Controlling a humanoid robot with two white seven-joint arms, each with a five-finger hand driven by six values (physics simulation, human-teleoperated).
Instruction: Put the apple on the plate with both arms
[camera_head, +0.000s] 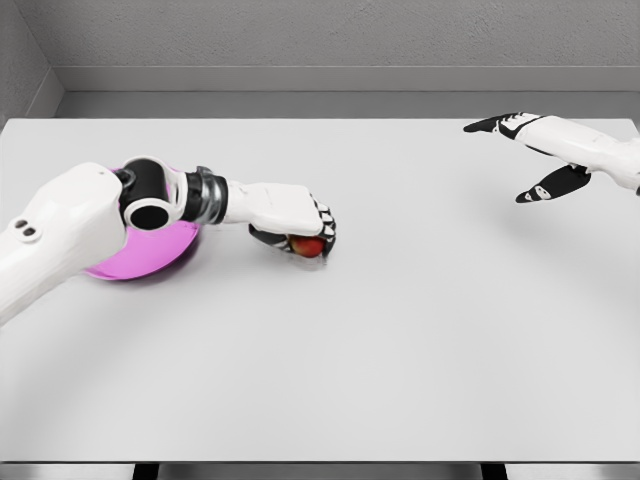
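Head view shows the left hand (300, 225) curled over the red apple (307, 246) on the white table (400, 340), with the empty pink plate (150, 255) just beside its forearm to the left, while the right hand (540, 150) hovers spread and empty, well apart at far right.

Left forearm (90, 225) lies across pink plate (150, 255), covers its upper part; only lower rim exposed, reachable from front. Left hand (300, 225), closed round apple (308, 246), sits just right of plate. Table (400, 350) centre, front, right: bare, wide passage. Right hand (545, 150) (fingers spread) far right, well apart.
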